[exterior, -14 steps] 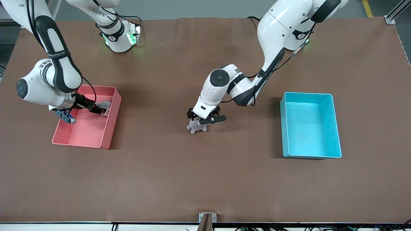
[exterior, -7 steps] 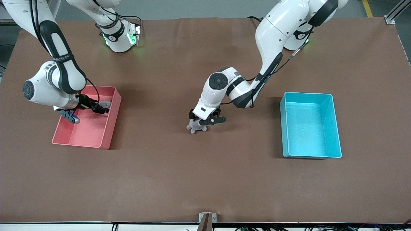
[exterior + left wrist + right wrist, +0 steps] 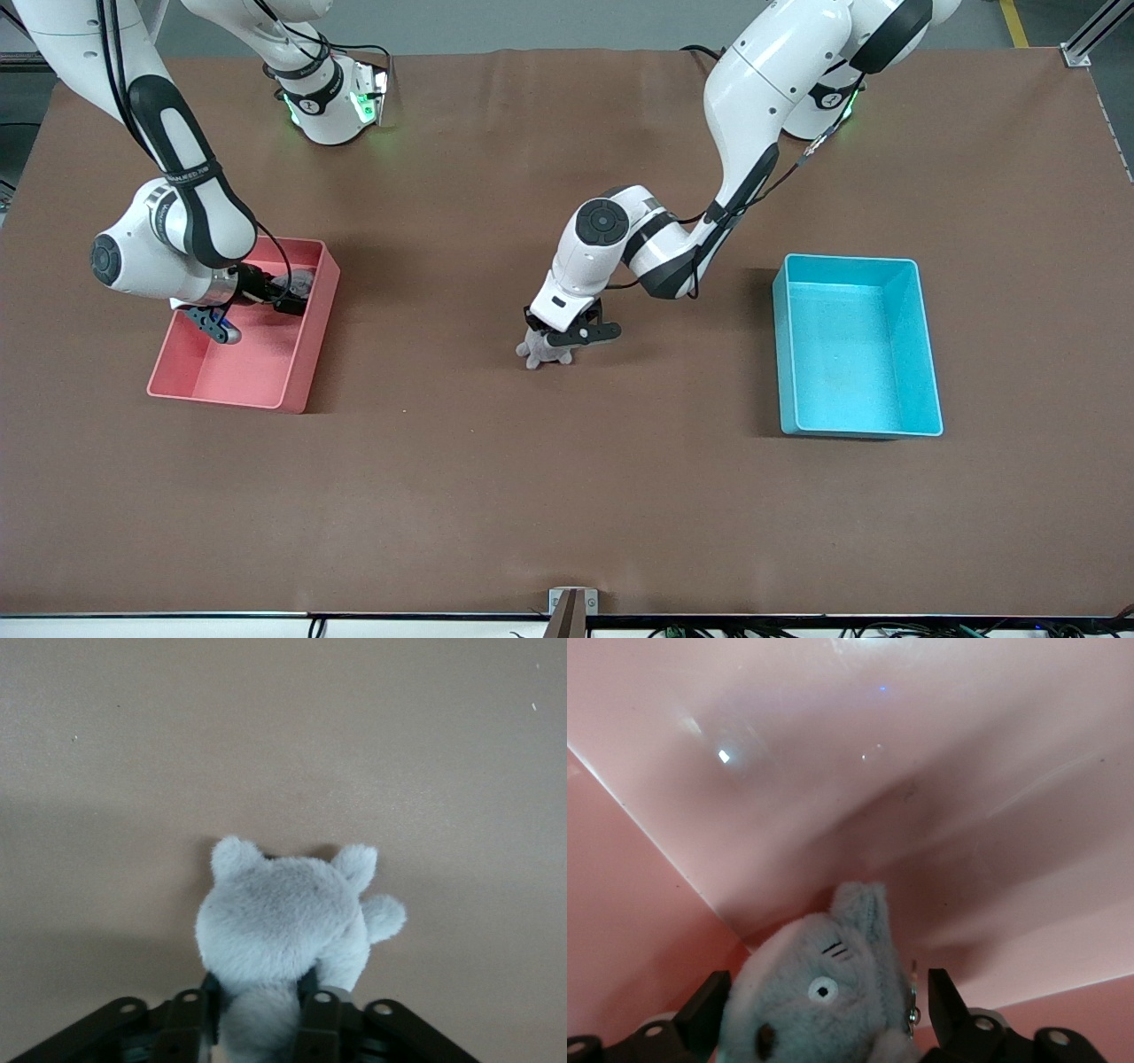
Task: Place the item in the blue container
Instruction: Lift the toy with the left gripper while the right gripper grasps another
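Grey plush toy [image 3: 542, 350] at frame centre on the bench [image 3: 567, 496] is clenched by the left end effector [image 3: 567, 335]. It should be lifted clear before being carried to the blue container [image 3: 926, 354], centre right. A second plush [image 3: 824, 992] is between the open fingers of the right end effector [image 3: 288, 297] inside the pink bin [image 3: 301, 377].

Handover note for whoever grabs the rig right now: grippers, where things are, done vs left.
Left gripper: down at the table's middle, shut on a grey plush toy that looks to be resting on the brown mat.
Right gripper: inside the pink bin, fingers either side of a second grey plush toy; it is not gripped yet.
Blue container: toward the left arm's end of the table, nothing in it.
Done: the left arm has its toy gripped.
Left: lift it, carry it over the blue container, release. The toy in the pink bin probably follows.
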### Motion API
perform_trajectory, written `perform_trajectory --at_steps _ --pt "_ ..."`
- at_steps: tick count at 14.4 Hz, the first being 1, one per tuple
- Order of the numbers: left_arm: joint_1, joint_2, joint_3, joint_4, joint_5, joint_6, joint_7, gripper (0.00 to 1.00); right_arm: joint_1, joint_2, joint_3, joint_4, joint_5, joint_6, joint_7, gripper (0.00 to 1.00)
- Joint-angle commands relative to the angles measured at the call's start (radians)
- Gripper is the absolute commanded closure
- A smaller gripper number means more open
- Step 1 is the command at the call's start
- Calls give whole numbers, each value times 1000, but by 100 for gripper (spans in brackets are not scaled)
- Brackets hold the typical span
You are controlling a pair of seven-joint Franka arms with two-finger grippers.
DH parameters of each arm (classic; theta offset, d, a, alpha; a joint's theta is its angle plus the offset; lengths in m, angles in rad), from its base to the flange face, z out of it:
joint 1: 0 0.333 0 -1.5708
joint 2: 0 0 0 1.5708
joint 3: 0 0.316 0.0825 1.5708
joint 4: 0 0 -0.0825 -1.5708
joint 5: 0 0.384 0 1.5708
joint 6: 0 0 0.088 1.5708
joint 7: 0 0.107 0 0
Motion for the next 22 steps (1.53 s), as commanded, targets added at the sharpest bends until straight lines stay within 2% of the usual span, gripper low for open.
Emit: perform_trajectory --at_steps 1,2,4,8,10,13,15,17,20,22 --pt "-16 18 8 10 67 6 -10 75 4 -8 0 -12 30 11 -21 15" --pt "-19 18 8 10 89 6 -29 74 4 -9 0 -12 30 8 -21 19" --pt "-24 10 16 9 127 6 -24 79 2 -9 0 -11 30 5 -35 33" --pt "-18 -33 18 4 132 -22 -19 98 -6 -9 0 -7 30 -24 -47 62" --pt "-4 -92 18 9 134 -140 2 99 -6 -9 -2 -7 30 -26 -47 76" --pt "71 -229 8 5 120 -368 182 99 -6 -9 -2 -7 30 -26 -47 96" --pt "125 -321 2 -4 112 -515 299 99 -4 -14 -2 6 28 -43 -50 98" --pt "178 -428 2 -45 109 -660 437 99 -6 -15 -8 83 18 -145 -47 99" --pt "330 -597 -4 -184 31 -692 646 99 -38 -12 -17 227 -48 -320 -38 99" --pt "430 -660 -4 -264 3 -692 752 98 -53 -11 -17 313 -91 -424 -7 99"
